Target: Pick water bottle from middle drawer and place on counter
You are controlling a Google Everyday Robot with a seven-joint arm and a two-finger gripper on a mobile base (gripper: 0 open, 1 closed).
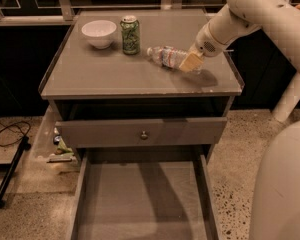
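The water bottle (164, 56), clear with a white cap and a red-and-white label, lies nearly flat just above the counter (110, 79), cap pointing left toward the green can. My gripper (190, 62) comes in from the right and is opening at the bottle's base end, over the counter's right half. The middle drawer (140, 199) is pulled out wide below, and its flat grey floor holds nothing.
A green drinks can (130, 35) and a white bowl (99, 33) stand at the counter's back left, close to the bottle's cap. The drawer front with the round knob (144, 134) is shut above the middle drawer. A black cable (10, 131) and clutter lie on the floor at left.
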